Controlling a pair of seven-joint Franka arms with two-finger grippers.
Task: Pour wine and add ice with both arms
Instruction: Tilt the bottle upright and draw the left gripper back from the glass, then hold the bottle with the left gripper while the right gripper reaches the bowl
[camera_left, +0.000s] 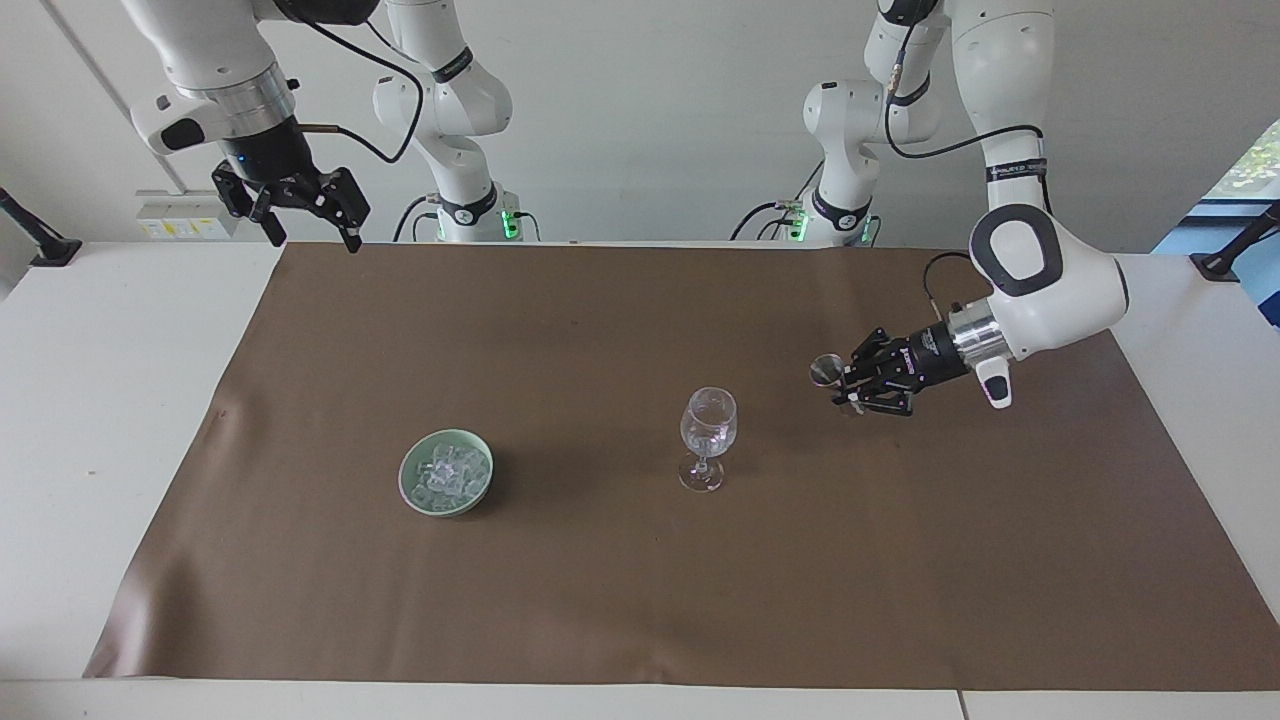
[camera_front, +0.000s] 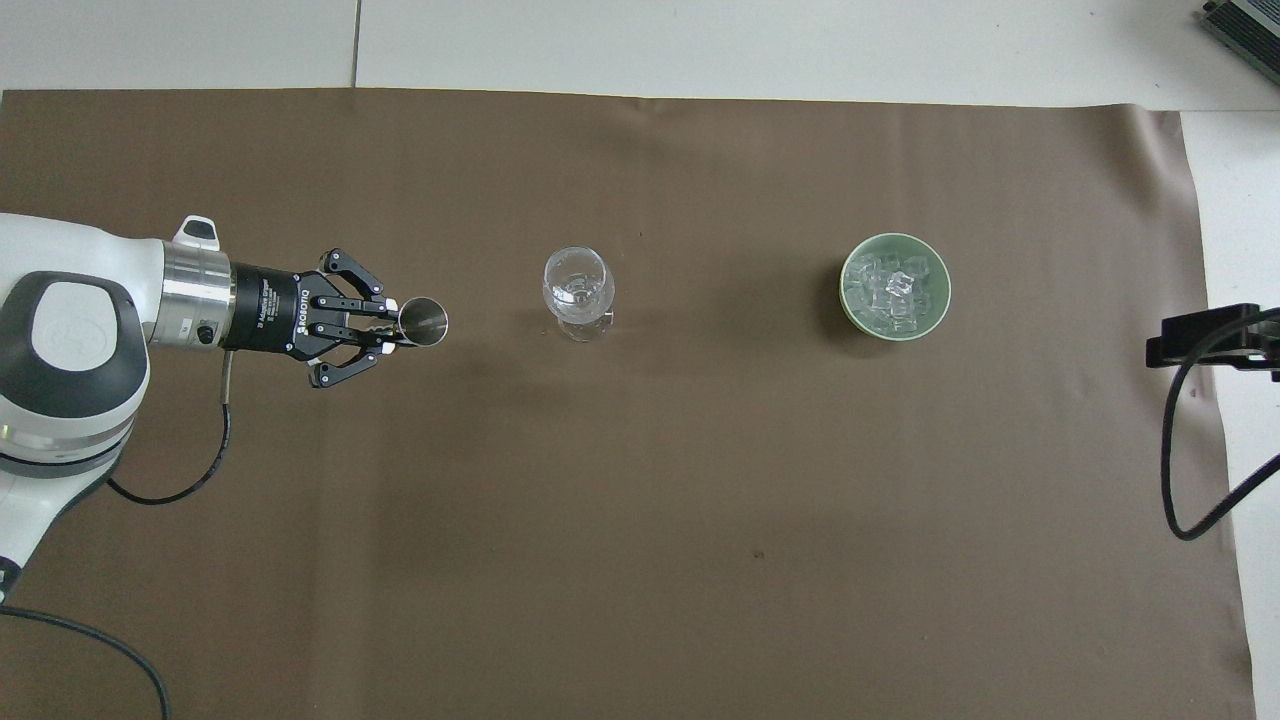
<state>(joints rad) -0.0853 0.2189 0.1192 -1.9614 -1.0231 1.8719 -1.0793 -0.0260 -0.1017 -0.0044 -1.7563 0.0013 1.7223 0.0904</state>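
Open mat (camera_front: 640, 500) between glass (camera_front: 578, 290) and bowl (camera_front: 895, 287)
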